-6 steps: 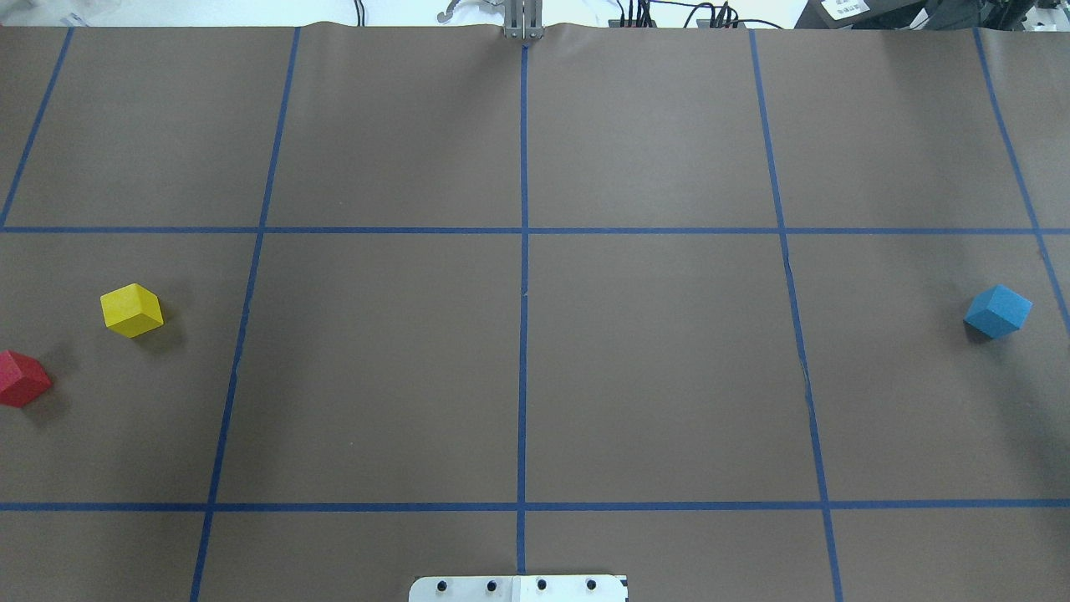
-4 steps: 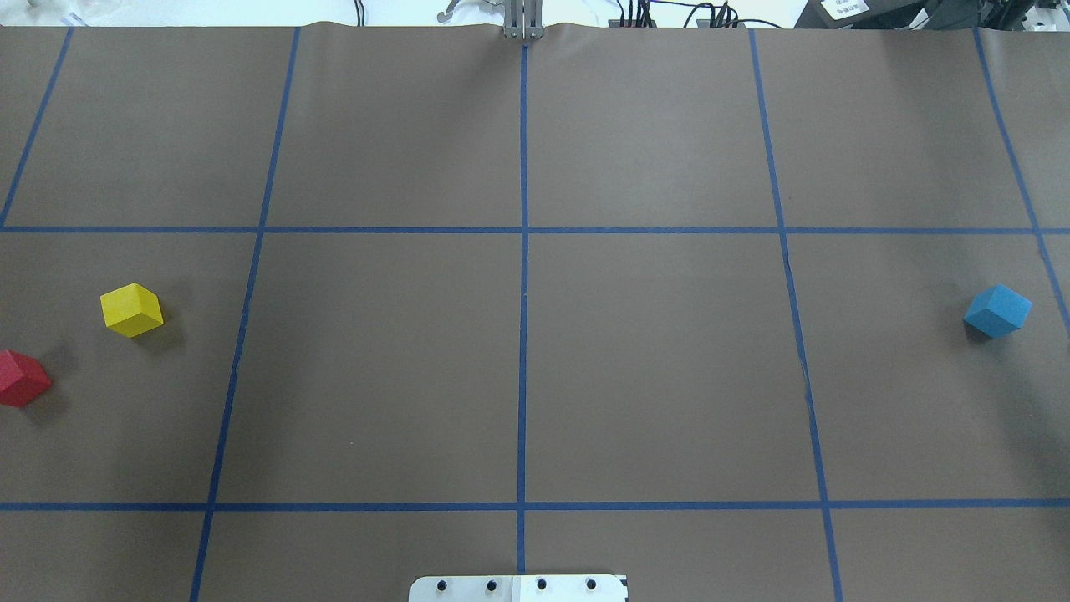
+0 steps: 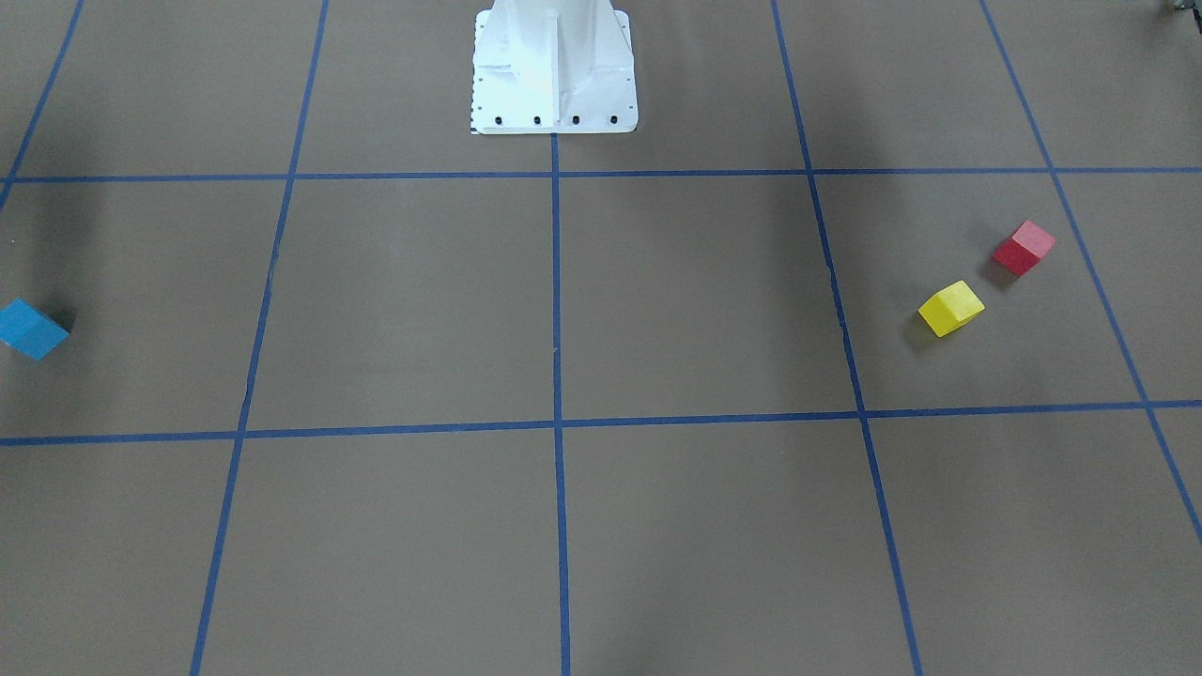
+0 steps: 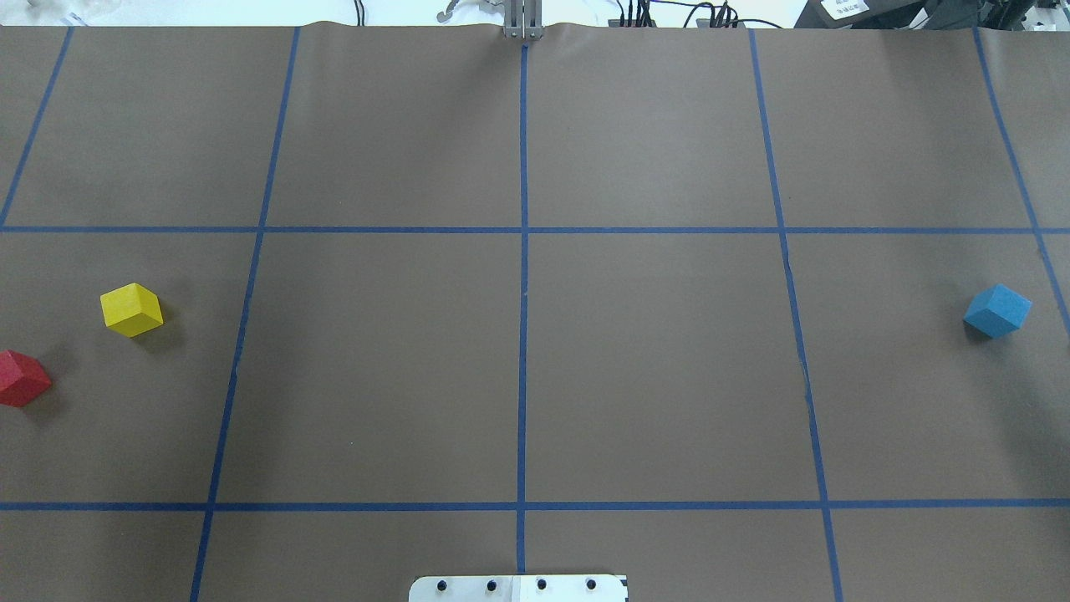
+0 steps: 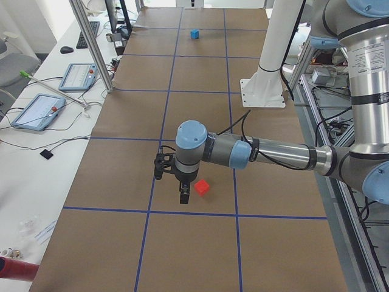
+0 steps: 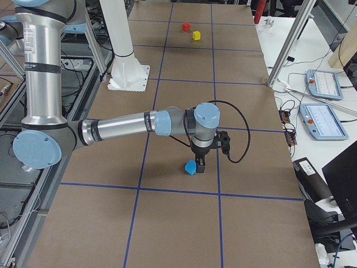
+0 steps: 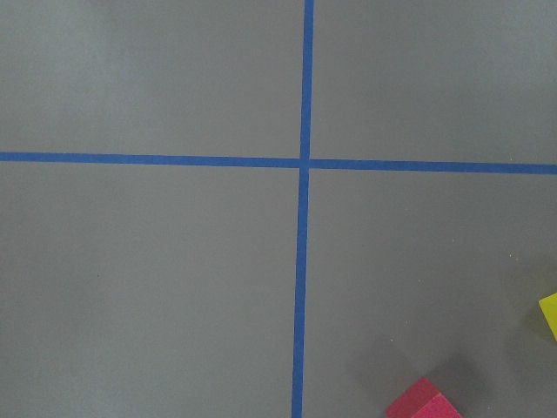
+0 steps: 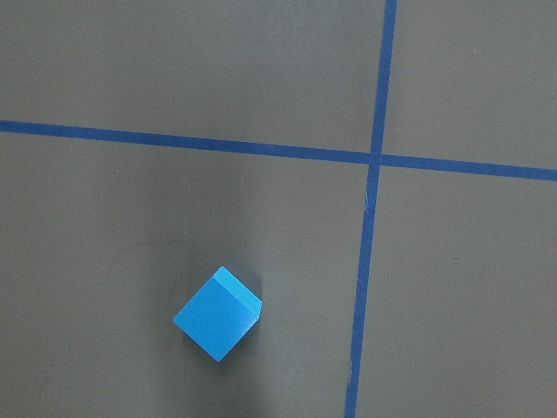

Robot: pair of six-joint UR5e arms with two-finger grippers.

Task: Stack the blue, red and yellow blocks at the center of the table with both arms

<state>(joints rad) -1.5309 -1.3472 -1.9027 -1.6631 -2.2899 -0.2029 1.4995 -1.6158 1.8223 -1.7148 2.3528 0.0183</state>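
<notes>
The blue block (image 4: 997, 311) lies at the table's far right; it also shows in the right wrist view (image 8: 218, 313). The yellow block (image 4: 131, 310) and the red block (image 4: 22, 379) lie apart at the far left. The red block (image 7: 424, 402) and a corner of the yellow one (image 7: 550, 315) show at the left wrist view's bottom right. My left gripper (image 5: 184, 198) hangs high above the table, off to the side of the red block (image 5: 202, 188). My right gripper (image 6: 200, 166) hangs high above the table, off to the side of the blue block (image 6: 191, 167). Both grippers show only in the side views, so I cannot tell whether they are open or shut.
Blue tape lines (image 4: 523, 334) divide the brown table into a grid. The white robot base (image 3: 554, 75) stands at the robot's edge. Metal posts (image 5: 91, 42) and control tablets (image 6: 321, 120) stand along the operators' side.
</notes>
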